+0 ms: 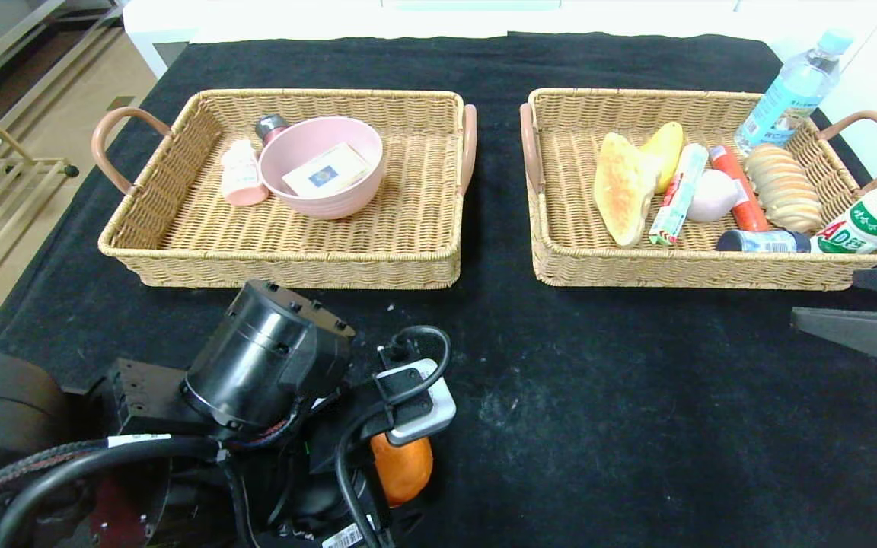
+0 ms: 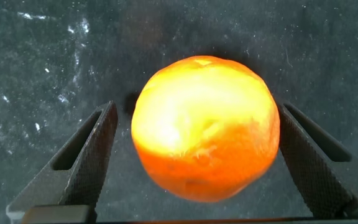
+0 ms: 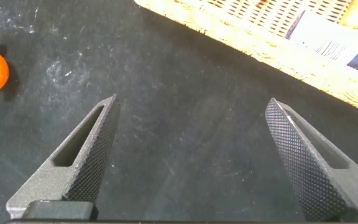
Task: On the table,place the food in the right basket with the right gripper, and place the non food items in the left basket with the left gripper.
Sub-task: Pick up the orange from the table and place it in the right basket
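Observation:
An orange (image 2: 205, 127) lies on the black cloth near the table's front edge, left of centre, also seen as the orange (image 1: 404, 466) half hidden under my left wrist. My left gripper (image 2: 197, 106) is open, one finger on each side of the orange with a small gap on only one. My right gripper (image 3: 191, 102) is open over bare cloth just in front of the right basket (image 1: 697, 270), at the right gripper (image 1: 827, 298). The left basket (image 1: 279, 259) holds a pink bowl (image 1: 322, 164) with a small box, and a pink bottle (image 1: 242, 175).
The right basket holds bread (image 1: 621, 186), a ridged loaf (image 1: 782, 186), a red sausage (image 1: 739, 190) and other packets. A water bottle (image 1: 792, 91) leans inside its back right corner; a white bottle (image 1: 872, 221) leans at its front right corner. Black cloth (image 1: 598, 411) lies between the baskets and me.

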